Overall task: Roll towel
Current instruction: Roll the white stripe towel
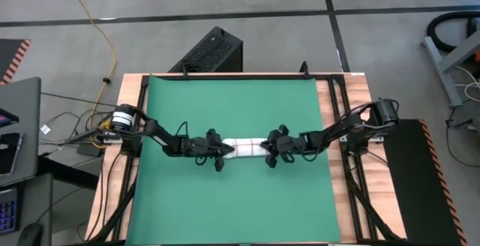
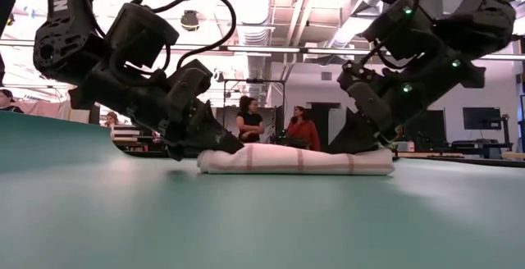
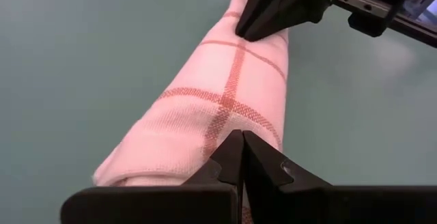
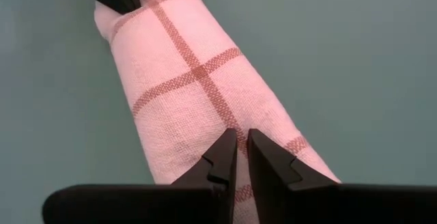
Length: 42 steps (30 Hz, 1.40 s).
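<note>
The towel (image 1: 244, 148), white with red grid lines, lies rolled into a short log across the middle of the green mat (image 1: 232, 103). It rests on the mat along its full length (image 2: 295, 161). My left gripper (image 1: 223, 153) is shut at the roll's left end. My right gripper (image 1: 266, 150) is at the roll's right end, its fingers closed to a narrow gap. Each wrist view looks along the roll to the other gripper at its far end. My left gripper has its shut fingertips (image 3: 232, 149) on top of the roll's left end (image 3: 205, 125). It comes slanting down from the table's left, along the roll. The roll lies flat on the mat. My right gripper pinches cloth on top of the roll's right end (image 4: 240, 125) between its two fingertips (image 4: 225, 152). It slants down from the table's right, along the roll; how many layers it has does not show. The roll stays on the mat.
The mat covers most of the wooden table (image 1: 341, 201), with bare green on the near and far sides of the roll. A black box (image 1: 210, 51) stands beyond the far edge. People (image 2: 250, 121) stand in the room behind.
</note>
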Available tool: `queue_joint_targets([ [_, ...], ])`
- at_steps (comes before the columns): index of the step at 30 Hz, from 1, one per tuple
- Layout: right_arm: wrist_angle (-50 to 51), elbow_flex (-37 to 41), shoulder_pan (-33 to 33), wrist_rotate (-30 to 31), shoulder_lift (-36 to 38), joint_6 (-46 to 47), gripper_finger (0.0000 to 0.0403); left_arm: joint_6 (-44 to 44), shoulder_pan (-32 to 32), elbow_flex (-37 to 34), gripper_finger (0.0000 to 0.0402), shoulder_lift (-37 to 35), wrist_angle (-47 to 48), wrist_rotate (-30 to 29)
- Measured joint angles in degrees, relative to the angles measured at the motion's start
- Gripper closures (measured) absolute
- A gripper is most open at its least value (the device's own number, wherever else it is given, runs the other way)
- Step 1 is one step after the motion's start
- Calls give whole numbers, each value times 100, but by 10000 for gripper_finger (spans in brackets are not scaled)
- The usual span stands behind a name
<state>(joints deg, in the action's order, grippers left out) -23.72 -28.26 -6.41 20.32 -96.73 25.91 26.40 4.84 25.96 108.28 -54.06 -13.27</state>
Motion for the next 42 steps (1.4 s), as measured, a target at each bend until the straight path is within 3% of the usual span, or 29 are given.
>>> queue_joint_targets([
  [17, -317, 293, -109, 240, -12, -90, 340, 224, -2, -44, 401, 12, 180, 54],
  [30, -1639, 324, -146, 402, -849, -47, 340, 495, 1, -67, 401, 15, 91, -63],
  [34, -1272, 324, -190, 289, -485, 94, 340, 694, 14, -83, 401, -279, 355, 192],
  [42, -349, 363, -252, 352, 560, -66, 340, 467, 76, -103, 401, -1621, 1842, -53],
])
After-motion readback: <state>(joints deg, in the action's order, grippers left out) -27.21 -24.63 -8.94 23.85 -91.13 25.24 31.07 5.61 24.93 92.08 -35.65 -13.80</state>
